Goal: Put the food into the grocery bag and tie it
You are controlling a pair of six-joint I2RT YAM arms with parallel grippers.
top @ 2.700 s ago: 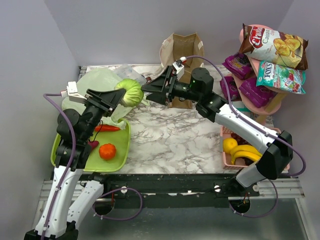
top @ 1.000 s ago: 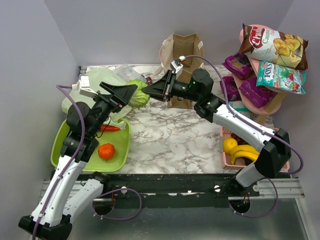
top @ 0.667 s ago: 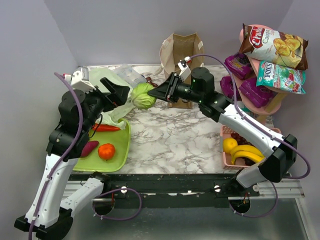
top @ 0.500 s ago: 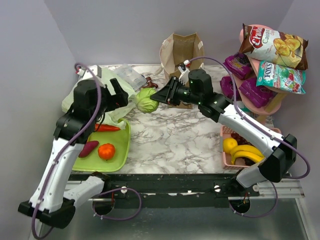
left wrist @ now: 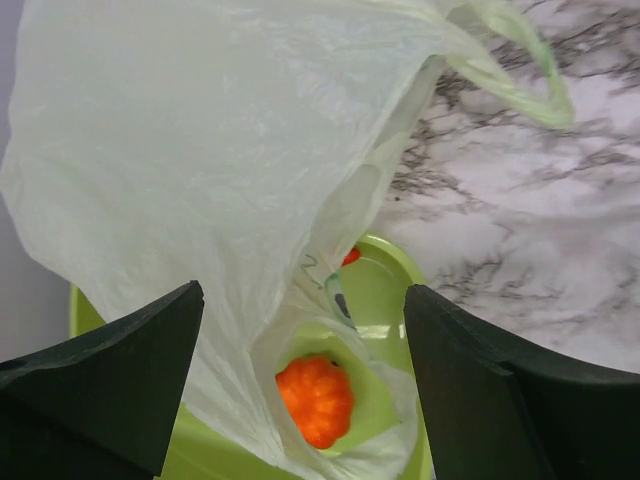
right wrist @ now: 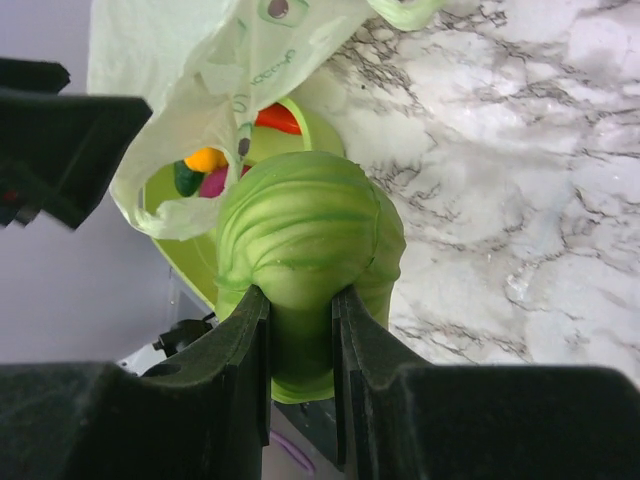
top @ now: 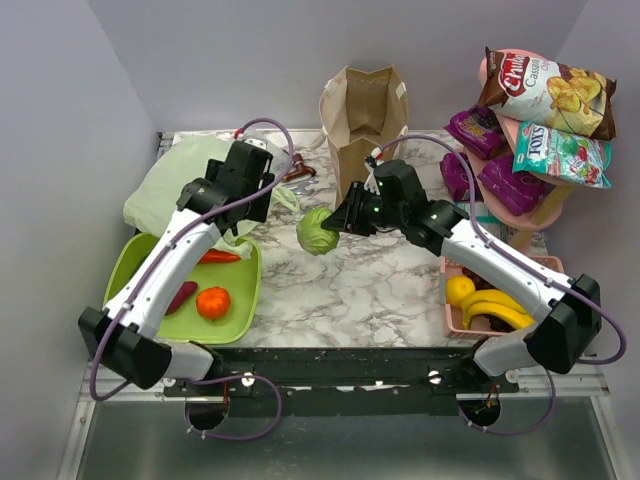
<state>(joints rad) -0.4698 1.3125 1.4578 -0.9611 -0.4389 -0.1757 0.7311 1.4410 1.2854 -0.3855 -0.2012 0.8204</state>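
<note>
Swinging back over the grocery bag [top: 180,185], the left arm now bends down with its tool [left wrist: 300,395] spread wide and empty. Stretched low leftward, the right arm has brought the cabbage [top: 318,231] just right of the bag, its tool [top: 336,225] clamped on it. Chip packet [top: 545,90] lettering begins "Chi".

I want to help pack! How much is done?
Nothing looks bagged yet. The right gripper holds the cabbage over the table; the left gripper hangs open over the grocery bag. To do: cabbage, orange, bananas go in, then tie the bag.
</note>
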